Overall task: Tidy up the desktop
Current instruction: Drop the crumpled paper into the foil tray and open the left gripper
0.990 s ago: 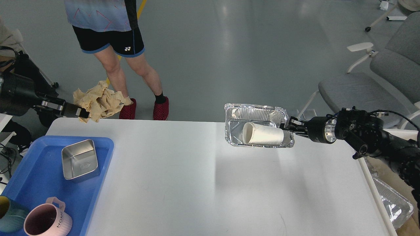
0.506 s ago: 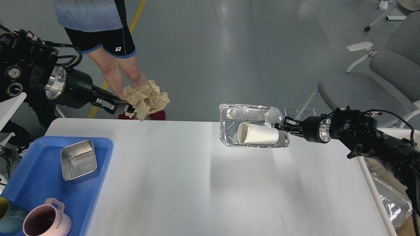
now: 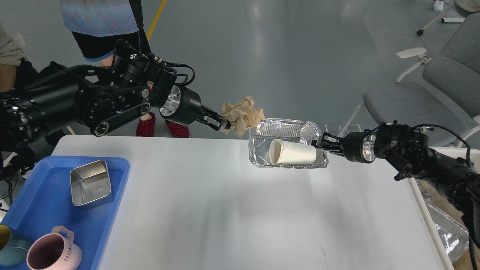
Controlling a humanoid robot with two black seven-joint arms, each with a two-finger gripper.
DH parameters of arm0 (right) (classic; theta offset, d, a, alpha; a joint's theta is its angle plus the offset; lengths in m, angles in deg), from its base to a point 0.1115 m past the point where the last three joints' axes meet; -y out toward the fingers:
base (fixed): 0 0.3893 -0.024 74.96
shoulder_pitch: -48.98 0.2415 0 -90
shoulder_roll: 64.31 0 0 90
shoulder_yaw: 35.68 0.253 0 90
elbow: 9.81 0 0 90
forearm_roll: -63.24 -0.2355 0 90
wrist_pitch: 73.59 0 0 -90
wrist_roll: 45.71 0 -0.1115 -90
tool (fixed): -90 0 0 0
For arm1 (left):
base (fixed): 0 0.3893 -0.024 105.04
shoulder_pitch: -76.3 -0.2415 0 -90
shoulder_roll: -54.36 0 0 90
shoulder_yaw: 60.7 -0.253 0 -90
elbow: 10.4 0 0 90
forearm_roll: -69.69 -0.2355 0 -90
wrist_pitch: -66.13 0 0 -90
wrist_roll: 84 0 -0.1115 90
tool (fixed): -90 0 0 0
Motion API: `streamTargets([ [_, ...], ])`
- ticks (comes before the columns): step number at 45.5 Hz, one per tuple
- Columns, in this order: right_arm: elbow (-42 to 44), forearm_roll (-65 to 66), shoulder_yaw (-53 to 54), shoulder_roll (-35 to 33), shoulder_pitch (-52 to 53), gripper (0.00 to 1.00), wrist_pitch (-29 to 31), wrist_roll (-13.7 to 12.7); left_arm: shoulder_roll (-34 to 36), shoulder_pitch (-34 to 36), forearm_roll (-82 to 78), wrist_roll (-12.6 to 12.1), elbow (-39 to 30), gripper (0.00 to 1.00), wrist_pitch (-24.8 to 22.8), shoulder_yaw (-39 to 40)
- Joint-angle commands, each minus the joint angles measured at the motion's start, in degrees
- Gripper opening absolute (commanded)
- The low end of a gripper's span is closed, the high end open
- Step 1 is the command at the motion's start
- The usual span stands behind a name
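The desktop (image 3: 225,210) is a wide white tabletop that fills the lower view. My left gripper (image 3: 224,125) is shut on a crumpled brown paper wad (image 3: 243,114) and holds it in the air over the desktop's far edge, right beside the foil tray. My right gripper (image 3: 319,144) is shut on the right rim of a foil tray (image 3: 262,144) and holds it above the desktop. A white paper cup (image 3: 292,152) lies on its side inside the tray.
A blue plastic tray (image 3: 41,210) sits at the desktop's left front with a metal box (image 3: 91,182), a pink mug (image 3: 50,253) and a teal cup (image 3: 7,247). A person (image 3: 101,22) stands behind. A grey chair (image 3: 431,93) stands at right. More foil trays (image 3: 448,232) lie off the right edge.
My left arm has swung right, carrying the paper wad from the far left corner to just beside the foil tray. The right gripper with the tray has shifted slightly left.
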Motion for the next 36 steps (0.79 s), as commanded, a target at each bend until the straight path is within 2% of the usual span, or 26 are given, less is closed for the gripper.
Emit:
streamTargets([
  [1, 0.0, -0.02, 0.0, 0.0, 0.05, 0.0, 0.0, -0.09, -6.86, -2.09, 0.92, -0.01, 6.16, 0.02, 0.73, 0.19],
  [9, 0.0, -0.02, 0.0, 0.0, 0.05, 0.0, 0.0, 0.0, -13.9, -4.64, 1.71, -0.09, 13.46, 0.02, 1.7, -0.25],
  [14, 0.0, -0.02, 0.0, -0.09, 0.05, 0.0, 0.0, 0.0, -15.57, -5.96, 1.88, -0.18, 16.8, 0.04, 1.96, -0.16],
  [18, 0.0, -0.02, 0.0, -0.09, -0.04, 0.0, 0.0, 0.0, -16.27, -6.57, 1.89, -0.27, 18.12, 0.09, 2.4, -0.16],
  [20, 0.09, -0.02, 0.0, -0.09, -0.04, 0.0, 0.0, 0.0, -16.71, -7.01, 1.89, -0.53, 18.73, 0.15, 2.84, -0.16],
  [24, 0.01, -0.02, 0.0, -0.09, -0.04, 0.0, 0.0, 0.0, -16.98, -7.45, 1.89, -1.06, 19.61, 0.41, 4.07, -0.07],
  [31, 0.09, -0.02, 0.0, 0.0, 0.05, 0.0, 0.0, 0.0, -16.98, -7.63, 2.41, -1.33, 20.14, 0.66, 5.21, 0.1],
  [36, 0.09, -0.02, 0.0, 0.0, -0.04, 0.0, 0.0, 0.0, -16.89, -7.63, 4.69, -1.33, 20.23, 0.77, 5.3, -0.07],
])
